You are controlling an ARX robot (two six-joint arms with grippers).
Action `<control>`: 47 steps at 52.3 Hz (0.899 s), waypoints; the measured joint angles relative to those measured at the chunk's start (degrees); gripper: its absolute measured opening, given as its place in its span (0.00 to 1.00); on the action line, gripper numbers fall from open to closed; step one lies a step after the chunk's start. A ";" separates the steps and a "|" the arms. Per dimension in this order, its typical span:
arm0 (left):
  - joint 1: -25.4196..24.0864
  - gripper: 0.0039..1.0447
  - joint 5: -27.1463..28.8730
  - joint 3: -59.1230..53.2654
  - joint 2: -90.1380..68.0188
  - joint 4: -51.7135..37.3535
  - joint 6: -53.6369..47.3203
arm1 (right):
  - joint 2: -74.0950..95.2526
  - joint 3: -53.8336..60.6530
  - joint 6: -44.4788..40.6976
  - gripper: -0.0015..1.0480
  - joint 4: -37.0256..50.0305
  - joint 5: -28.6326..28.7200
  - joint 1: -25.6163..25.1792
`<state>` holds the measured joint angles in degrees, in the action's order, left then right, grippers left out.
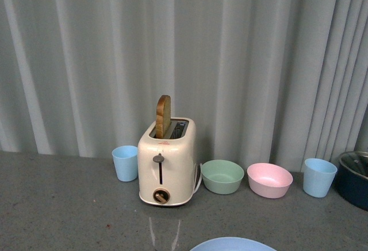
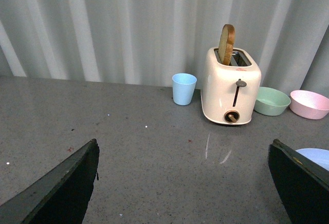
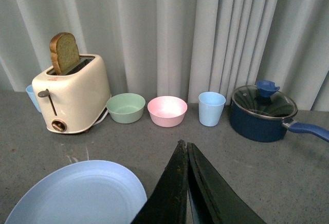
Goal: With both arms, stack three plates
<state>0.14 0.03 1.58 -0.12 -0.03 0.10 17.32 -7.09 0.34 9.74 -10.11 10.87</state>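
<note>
Stacking had not begun, I judged: only the light blue plate (image 3: 77, 193) was in view, flat on the tabletop (image 1: 69, 205) in front of the toaster (image 1: 165, 164). Next I would need to find the pink and cream plates. My left tool (image 2: 185, 183) hung wide open, empty, above bare tabletop. My right tool (image 3: 187, 183) was closed on nothing, beside the plate's rim.

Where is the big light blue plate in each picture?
Front view: only the far rim of the light blue plate peeks in at the bottom edge, nearer the camera than the toaster.
Left wrist view: a sliver at the right edge, beside a dark jaw.
Right wrist view: most of it shows, lower left.
Shared landmark: the cream toaster with the bread slice standing in it.
</note>
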 joint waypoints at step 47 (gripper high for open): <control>0.00 0.94 -0.02 0.00 0.02 0.00 -0.02 | -17.03 6.73 -0.20 0.03 -9.88 10.14 -10.73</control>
<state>0.14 0.01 1.58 -0.10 -0.03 0.08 0.30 -0.36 0.14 -0.14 0.03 0.14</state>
